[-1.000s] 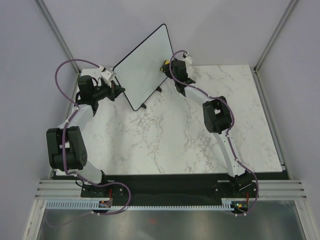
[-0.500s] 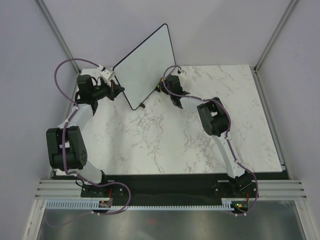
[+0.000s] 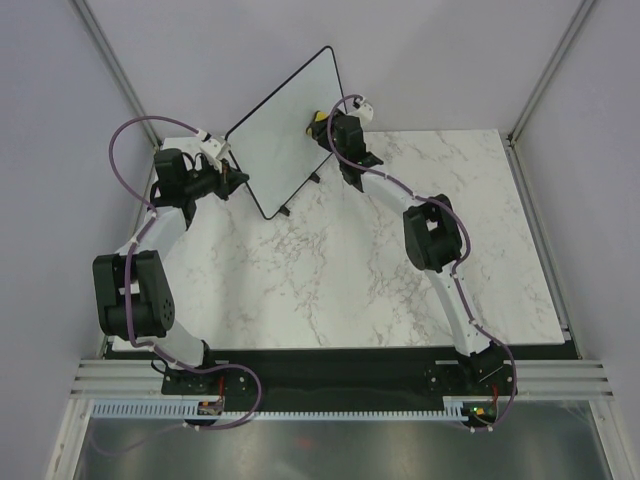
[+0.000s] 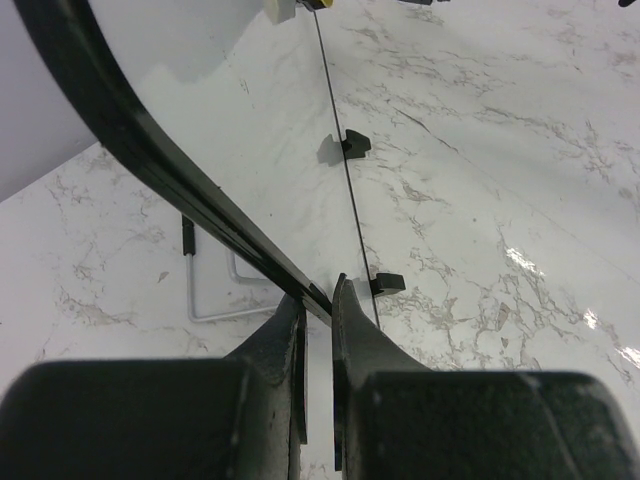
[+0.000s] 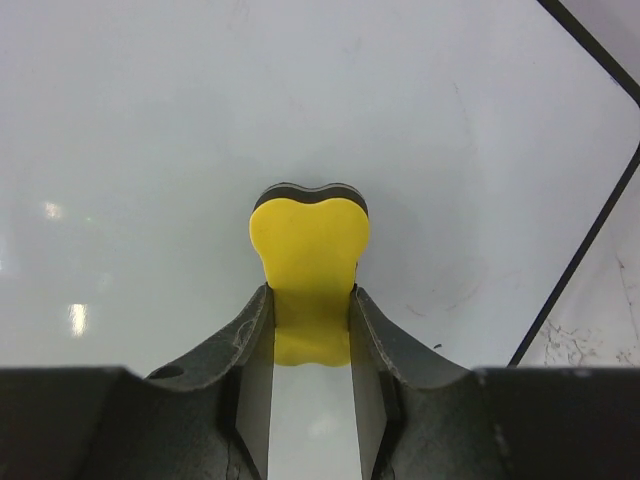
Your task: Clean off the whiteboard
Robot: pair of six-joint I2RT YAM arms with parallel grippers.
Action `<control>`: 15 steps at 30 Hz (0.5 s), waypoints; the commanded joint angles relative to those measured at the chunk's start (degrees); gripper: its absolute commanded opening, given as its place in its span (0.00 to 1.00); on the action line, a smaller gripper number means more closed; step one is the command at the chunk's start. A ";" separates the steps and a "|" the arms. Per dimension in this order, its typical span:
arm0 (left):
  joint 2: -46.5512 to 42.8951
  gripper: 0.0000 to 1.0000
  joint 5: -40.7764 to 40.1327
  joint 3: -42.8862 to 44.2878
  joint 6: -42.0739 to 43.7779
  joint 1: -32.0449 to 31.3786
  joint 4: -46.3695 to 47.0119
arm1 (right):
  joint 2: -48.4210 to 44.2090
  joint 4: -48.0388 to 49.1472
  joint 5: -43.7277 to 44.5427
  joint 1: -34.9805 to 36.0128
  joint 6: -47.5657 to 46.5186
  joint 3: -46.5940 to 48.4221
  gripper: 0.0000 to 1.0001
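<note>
The whiteboard [image 3: 285, 130] stands tilted on the far left of the marble table, glossy white with a thin black rim. My left gripper [image 3: 236, 176] is shut on its left rim; in the left wrist view the black rim [image 4: 180, 180] runs between the fingertips [image 4: 318, 300]. My right gripper [image 3: 322, 124] is shut on a yellow eraser [image 5: 308, 272] with a dark felt face pressed against the board's surface [image 5: 150, 150]. Faint thin marks show on the board right of the eraser [image 5: 455, 295].
The board's two small black feet [image 4: 355, 143] rest on the marble table [image 3: 400, 260]. A wire stand [image 4: 215, 290] shows behind the board. Grey walls close in at the back and sides.
My right gripper with the eraser moved down and left across the board, then back up toward the board's upper right. The board tilted slightly and returned. My left arm held still.
</note>
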 commanded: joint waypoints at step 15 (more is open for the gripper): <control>2.89 0.02 -9.39 -0.81 10.80 0.94 -2.84 | 3.33 -1.99 -0.27 0.49 4.44 -7.32 0.00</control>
